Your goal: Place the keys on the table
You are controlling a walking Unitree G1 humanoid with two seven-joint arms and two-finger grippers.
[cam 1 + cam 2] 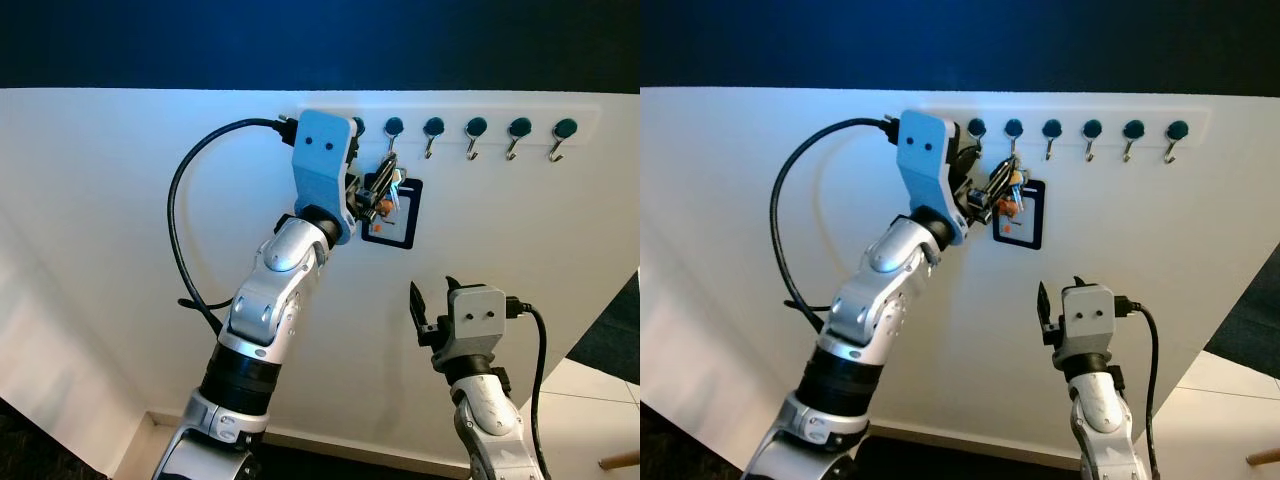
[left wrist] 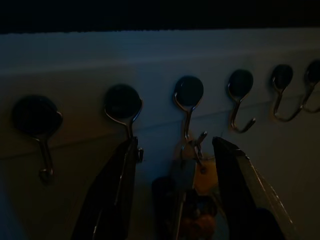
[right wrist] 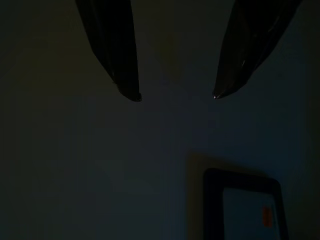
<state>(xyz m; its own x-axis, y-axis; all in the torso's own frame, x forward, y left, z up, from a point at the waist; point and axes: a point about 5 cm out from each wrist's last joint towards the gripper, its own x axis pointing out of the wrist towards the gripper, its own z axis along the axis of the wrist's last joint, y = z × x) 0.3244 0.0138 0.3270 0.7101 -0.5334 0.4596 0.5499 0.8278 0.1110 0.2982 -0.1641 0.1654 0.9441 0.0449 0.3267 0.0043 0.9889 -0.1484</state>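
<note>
- Up on the white wall [image 1: 120, 250] a white rail [image 1: 480, 112] carries a row of hooks with dark round heads.
- The keys [image 1: 385, 190] hang from one hook [image 2: 188, 100] of this row, the third dark head from the dark end in the left wrist view.
- Just behind the keys a dark-framed card [image 1: 392, 222] with a small orange mark lies flat against the wall.
- The left hand [image 2: 175, 150] is raised to the keys, with its blue wrist housing [image 1: 322, 160] just under the rail.
- Its two black fingers [image 2: 117, 190] are spread apart, one on each side of the hanging bunch; I cannot tell if they touch it.
- The right hand [image 1: 432, 295] is lower, below the card, and points level toward the wall.
- Its fingers [image 3: 112, 50] are also parted and grip nothing; the card's corner shows beyond them in the right wrist view.
- A black cable [image 1: 185, 220] loops from the left wrist housing down beside the arm.
</note>
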